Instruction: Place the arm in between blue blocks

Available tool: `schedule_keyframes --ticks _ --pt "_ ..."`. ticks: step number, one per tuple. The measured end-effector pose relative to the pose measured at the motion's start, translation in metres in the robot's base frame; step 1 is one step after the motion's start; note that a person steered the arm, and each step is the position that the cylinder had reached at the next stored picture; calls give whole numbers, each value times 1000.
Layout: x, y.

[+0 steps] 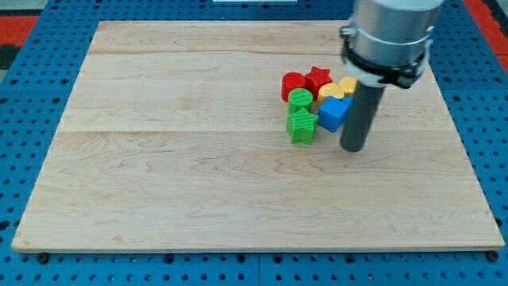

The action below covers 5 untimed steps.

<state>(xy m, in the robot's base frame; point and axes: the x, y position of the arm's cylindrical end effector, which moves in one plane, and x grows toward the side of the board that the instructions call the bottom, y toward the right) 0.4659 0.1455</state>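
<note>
A blue cube (332, 114) lies in a tight cluster right of the board's middle. A second blue block shows partly just right of it, beside the rod. My tip (353, 148) rests on the board just right of and slightly below the blue cube. Around the cube lie a green round block (300, 98), a green star (302, 125), a red round block (293, 84), a red star (318, 79), a yellow heart (330, 91) and a yellow block (348, 84).
The wooden board (198, 175) lies on a blue pegboard table (32, 95). The arm's grey body (389, 36) hangs over the board's upper right and covers part of the cluster's right side.
</note>
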Motion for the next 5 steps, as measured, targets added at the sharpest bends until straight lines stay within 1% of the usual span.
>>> schedule_keyframes --ticks 1,3,5 --pt "-33 24" --pt "-59 -49" --pt "-100 -59"
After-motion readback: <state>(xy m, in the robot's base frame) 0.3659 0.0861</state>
